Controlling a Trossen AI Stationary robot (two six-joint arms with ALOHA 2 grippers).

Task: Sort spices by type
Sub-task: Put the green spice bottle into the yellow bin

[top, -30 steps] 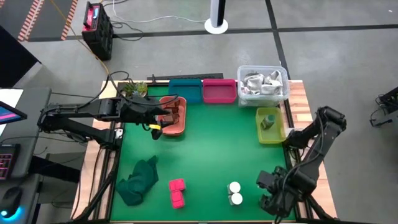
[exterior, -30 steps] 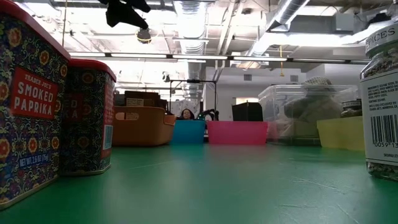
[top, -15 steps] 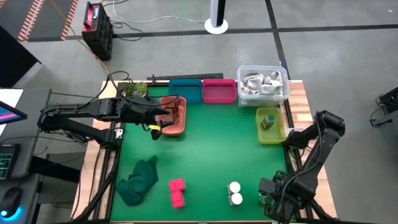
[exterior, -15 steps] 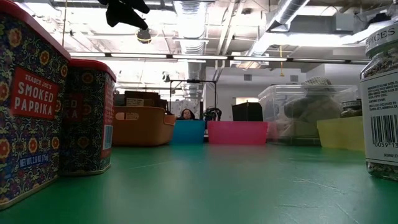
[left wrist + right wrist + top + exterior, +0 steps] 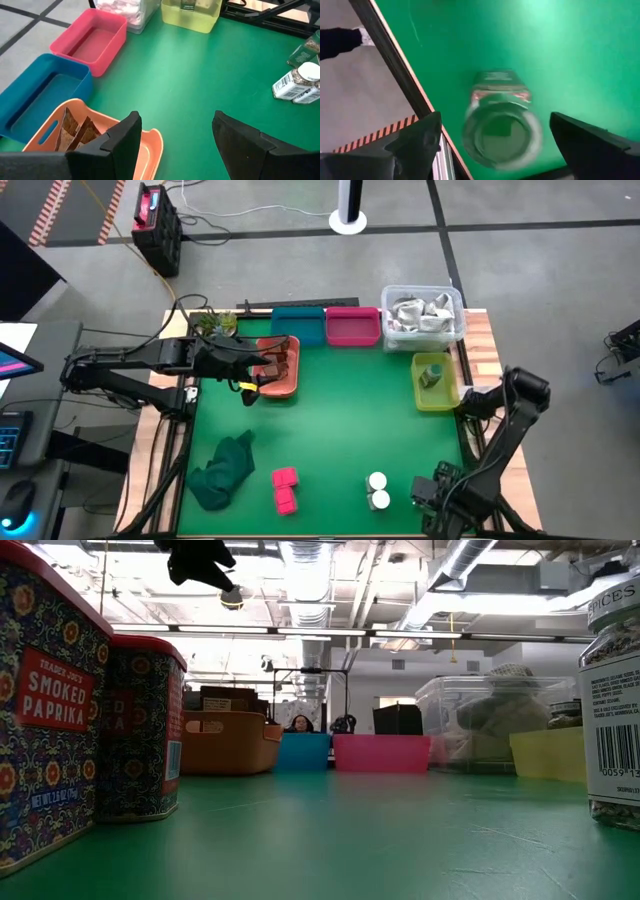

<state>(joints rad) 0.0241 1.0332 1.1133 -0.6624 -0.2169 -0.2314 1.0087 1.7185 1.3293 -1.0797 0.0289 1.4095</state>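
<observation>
The right end effector (image 5: 492,135) hangs at the worktop's (image 5: 340,420) near right corner, fingers spread wide on either side of a greenish jar (image 5: 500,120) and not touching it. That jar stands close to the worktop's edge, beside the floor. The left end effector (image 5: 172,135) hovers over the orange bin (image 5: 280,370) at the far left, fingers parted and holding nothing.

Counted: two white-topped jars (image 5: 378,491) touching each other near the front edge, just left of the right end effector; two magenta boxes (image 5: 285,488) touching, front centre-left; two greenish jars, one under the right end effector, the other (image 5: 434,373) in the yellow bin (image 5: 437,398) at the right edge; several reddish-brown pieces (image 5: 75,131) in the orange bin, too bunched to count.

Along the far edge stand a blue bin (image 5: 297,327), a pink bin (image 5: 351,327) and a clear tub (image 5: 424,313) of packets. A green cloth (image 5: 224,470) lies front left. The middle of the worktop is open green surface.
</observation>
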